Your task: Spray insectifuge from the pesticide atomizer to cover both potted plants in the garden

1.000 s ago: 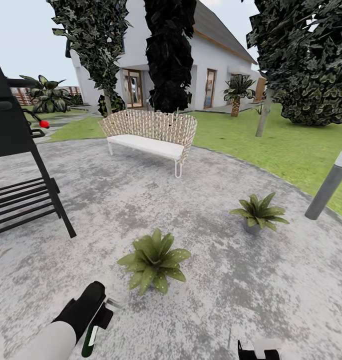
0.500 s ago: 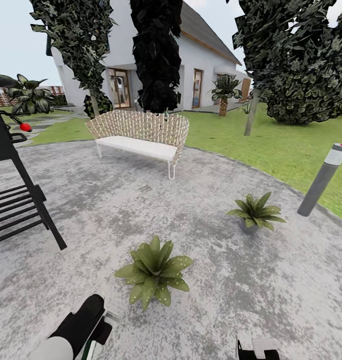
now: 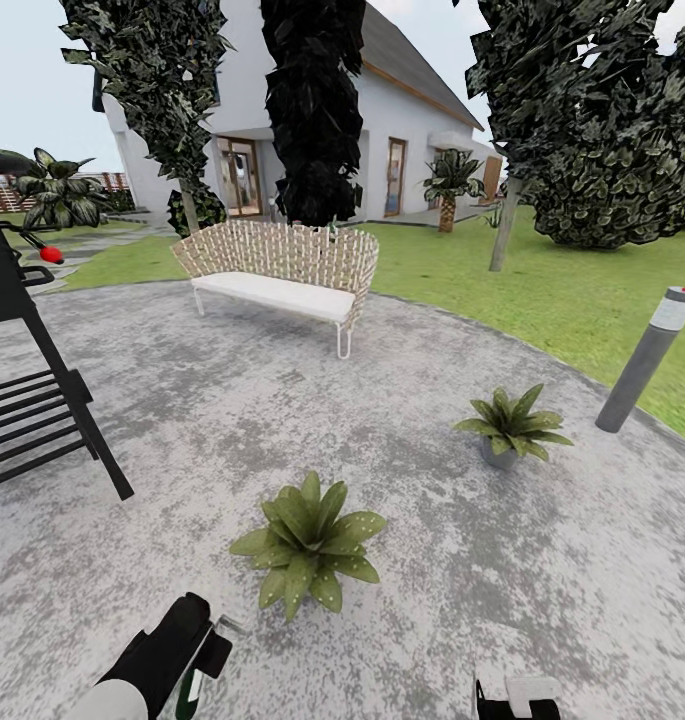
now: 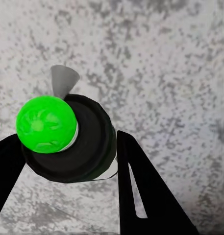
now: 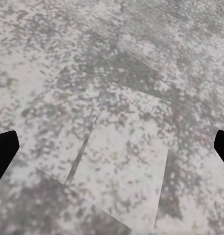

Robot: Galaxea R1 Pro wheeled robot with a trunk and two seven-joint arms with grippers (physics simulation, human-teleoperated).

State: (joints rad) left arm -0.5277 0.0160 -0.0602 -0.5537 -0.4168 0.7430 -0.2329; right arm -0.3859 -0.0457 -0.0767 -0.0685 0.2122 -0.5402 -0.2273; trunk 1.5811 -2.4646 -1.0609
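Observation:
Between the black fingers [image 4: 141, 191] of my left gripper [image 4: 67, 147] sits the pesticide atomizer [image 4: 92, 142], a dark round bottle carrying a bright green ball; the gripper is shut on it. In the head view that gripper [image 3: 204, 655] hangs low at the near left, a little short of the nearer potted plant [image 3: 310, 545], whose green rosette hides its pot. The second potted plant [image 3: 512, 425] stands in a grey pot farther right. My right gripper [image 3: 517, 698] is at the lower edge; the right wrist view shows it [image 5: 112, 147] open over bare stone of the garden patio [image 3: 402, 600].
A black slatted frame [image 3: 32, 410] stands at the left. A wicker bench [image 3: 282, 275] sits at the patio's far side. A grey bollard lamp [image 3: 644, 362] leans at the right rim, with lawn [image 3: 542, 290], trees and a white house beyond.
The head view swung a little to the right early on, then held still. My left gripper with the bottle has sunk slightly lower in the picture.

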